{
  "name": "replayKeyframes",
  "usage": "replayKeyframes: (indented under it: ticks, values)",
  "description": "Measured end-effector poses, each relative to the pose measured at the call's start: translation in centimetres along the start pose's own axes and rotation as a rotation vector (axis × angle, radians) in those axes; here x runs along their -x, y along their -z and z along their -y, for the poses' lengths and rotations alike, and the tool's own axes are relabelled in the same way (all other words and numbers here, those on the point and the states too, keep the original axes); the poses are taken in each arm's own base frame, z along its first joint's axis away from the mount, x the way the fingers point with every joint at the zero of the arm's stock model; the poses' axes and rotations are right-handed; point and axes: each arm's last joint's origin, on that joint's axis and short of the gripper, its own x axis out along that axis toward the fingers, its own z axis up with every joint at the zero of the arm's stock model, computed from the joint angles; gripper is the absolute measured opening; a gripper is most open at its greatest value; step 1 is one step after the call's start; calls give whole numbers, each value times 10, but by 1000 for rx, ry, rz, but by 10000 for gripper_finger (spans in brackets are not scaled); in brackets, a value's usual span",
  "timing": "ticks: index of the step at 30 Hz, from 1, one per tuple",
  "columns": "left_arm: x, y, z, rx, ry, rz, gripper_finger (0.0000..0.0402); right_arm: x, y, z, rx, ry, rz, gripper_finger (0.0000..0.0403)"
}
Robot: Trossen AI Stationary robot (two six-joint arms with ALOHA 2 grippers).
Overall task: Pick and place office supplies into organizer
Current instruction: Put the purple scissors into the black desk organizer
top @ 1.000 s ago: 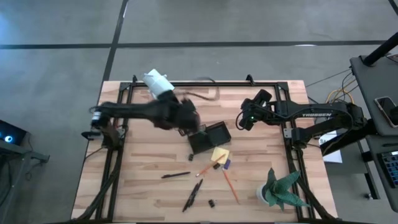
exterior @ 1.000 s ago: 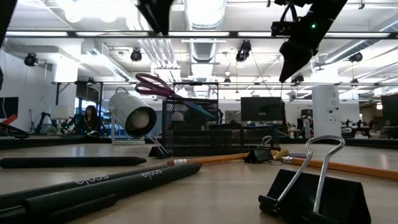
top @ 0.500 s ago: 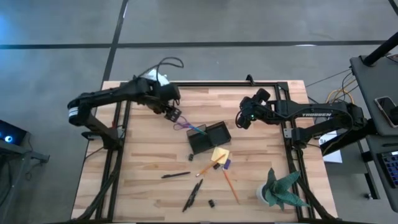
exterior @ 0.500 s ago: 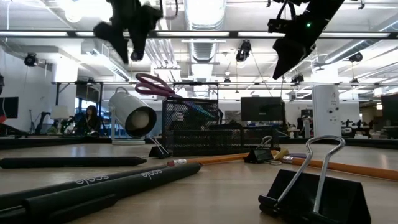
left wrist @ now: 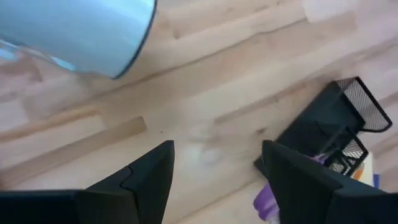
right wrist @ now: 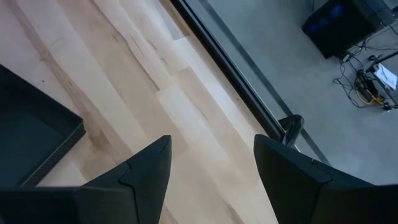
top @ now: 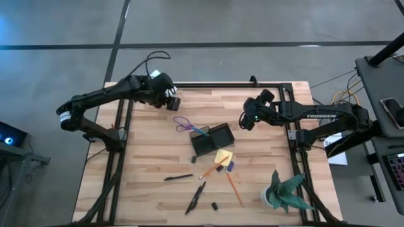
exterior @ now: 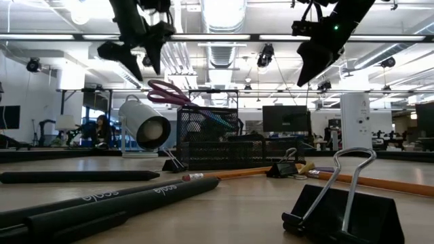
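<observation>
Purple-handled scissors [top: 185, 124] left propped in the black mesh organizer [top: 213, 139] at mid-table, handles jutting over its rim. Pens [top: 178, 177], orange pencil [top: 234, 190] and yellow sticky-note pad [top: 222, 157] scattered just beyond. Left gripper [top: 172, 103], empty and partly open, pulled back toward the white cylindrical camera [left wrist: 74, 31] since a second ago. Right gripper [top: 245, 122] unmoved, fingers apart, holding nothing, above the table [top: 151, 157].

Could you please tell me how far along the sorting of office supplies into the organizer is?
Done: the purple-handled scissors stand in the organizer. In hand: nothing; the left gripper and the right gripper are both open and empty above the table. Left: the sticky-note pad, orange pencil, black pens and binder clip still lie outside.
</observation>
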Motion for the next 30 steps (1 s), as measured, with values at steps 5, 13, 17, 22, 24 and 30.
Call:
replayKeyframes:
  ticks: [5, 13, 17, 22, 24, 30]
  values:
    - [-25, 0, -7, 18, 25, -66, 226, 0, 0, 0, -3, 0, 3, 221]
    - [-49, 12, -20, -48, -32, -141, 226, 0, 0, 0, -6, 1, 3, 221]
    - [-53, 15, -22, -78, -31, -158, 226, 0, 0, 0, -2, 3, 3, 221]
    - [-54, 12, -12, -107, 82, -133, 226, -1, 0, 2, -7, 13, 0, 221]
    - [-52, 12, -8, -117, 124, -131, 226, -2, -1, 3, -11, 17, -2, 221]
    - [-49, 23, 5, -163, 203, -184, 226, -5, -1, 7, -27, 32, -11, 221]
